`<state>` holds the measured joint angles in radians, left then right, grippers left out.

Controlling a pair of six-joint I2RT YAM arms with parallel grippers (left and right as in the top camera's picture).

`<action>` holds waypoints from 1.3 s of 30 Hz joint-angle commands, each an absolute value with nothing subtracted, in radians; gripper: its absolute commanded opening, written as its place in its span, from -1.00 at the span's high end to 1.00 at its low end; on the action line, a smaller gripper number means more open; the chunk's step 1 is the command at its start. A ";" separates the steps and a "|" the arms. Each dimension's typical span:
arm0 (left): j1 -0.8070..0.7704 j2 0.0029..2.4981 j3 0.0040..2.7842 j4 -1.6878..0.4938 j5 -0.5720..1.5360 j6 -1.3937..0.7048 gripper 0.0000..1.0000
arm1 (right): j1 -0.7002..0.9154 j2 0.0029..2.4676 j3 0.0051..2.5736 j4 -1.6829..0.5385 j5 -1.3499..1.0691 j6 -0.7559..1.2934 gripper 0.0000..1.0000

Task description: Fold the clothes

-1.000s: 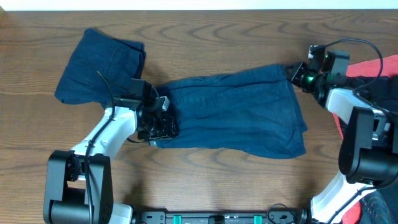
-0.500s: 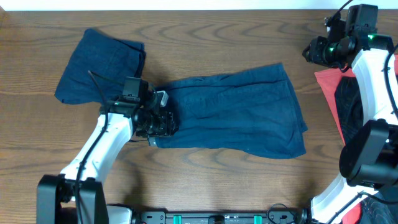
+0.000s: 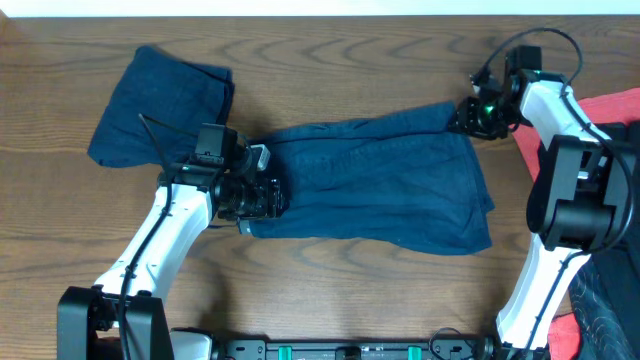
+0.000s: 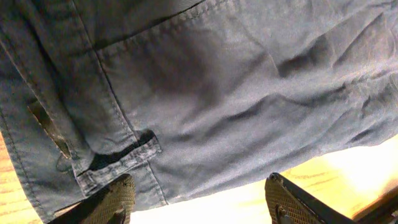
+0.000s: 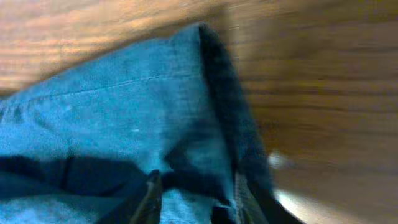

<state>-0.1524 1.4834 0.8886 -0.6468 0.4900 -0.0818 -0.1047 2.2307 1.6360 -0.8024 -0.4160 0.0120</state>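
Note:
Navy denim-like shorts [image 3: 380,185] lie spread flat across the middle of the wooden table. A folded navy bundle [image 3: 165,105] lies at the back left. My left gripper [image 3: 258,195] is at the shorts' left end. In the left wrist view it [image 4: 199,208] is open, with the waistband edge and a belt loop [image 4: 118,165] just above its fingers. My right gripper [image 3: 475,112] is at the shorts' far right corner. In the blurred right wrist view its fingers [image 5: 199,199] are close together around a dark fold of the shorts [image 5: 124,106].
A red cloth [image 3: 622,102] and more dark fabric [image 3: 605,325] lie at the right edge of the table. The table's back edge runs along the top of the overhead view.
My right gripper left the shorts' far right corner, swung up and to the right, then came back to that corner. The left arm shifted slightly; the shorts stayed in place.

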 commanded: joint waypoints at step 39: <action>-0.154 1.519 0.677 -0.401 0.487 -0.091 -0.19 | -0.189 2.149 1.656 -0.740 -0.393 0.182 0.97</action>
<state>-0.1524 1.5112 0.6842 -0.4068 0.4587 -0.0940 -0.1902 2.1742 1.6371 -0.7364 -0.4072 0.1726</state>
